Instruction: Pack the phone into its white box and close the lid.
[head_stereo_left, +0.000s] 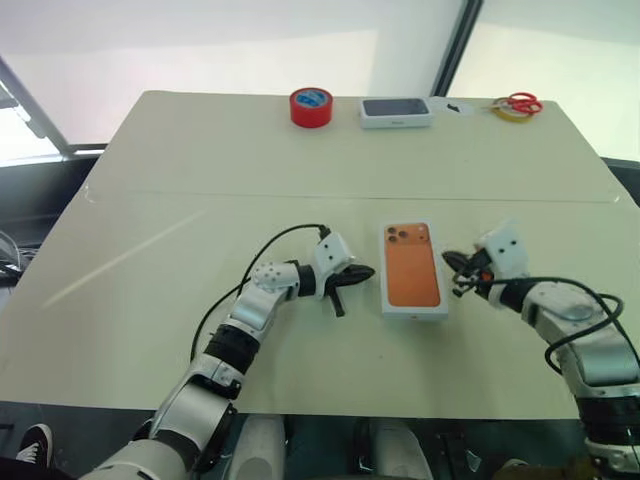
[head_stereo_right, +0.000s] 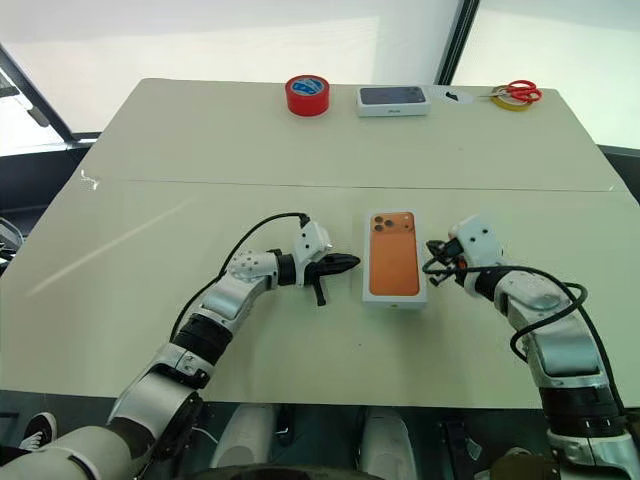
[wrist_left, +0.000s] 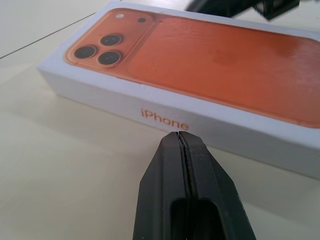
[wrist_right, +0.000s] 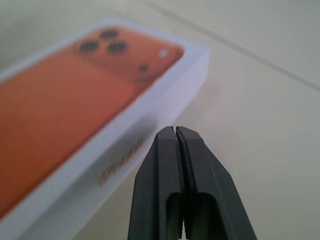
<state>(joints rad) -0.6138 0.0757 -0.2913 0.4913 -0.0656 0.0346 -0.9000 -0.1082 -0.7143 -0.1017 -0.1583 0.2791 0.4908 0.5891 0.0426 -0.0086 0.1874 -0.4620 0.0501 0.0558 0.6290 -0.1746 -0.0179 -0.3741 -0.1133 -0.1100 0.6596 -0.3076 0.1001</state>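
A closed white pack lies flat on the table between my two grippers. What shows of it is the lid, with an orange phone picture on top and orange lettering on its side. The phone and the white box under the lid are hidden. My left gripper is shut and empty; it points at the lid's left long side, a small gap away. My right gripper is also shut and empty, close to the lid's right side near the camera end.
Along the table's far edge stand a red tape roll, a white box bearing a dark phone picture, and red-handled scissors on a yellow tape ring. A seam crosses the table behind the pack.
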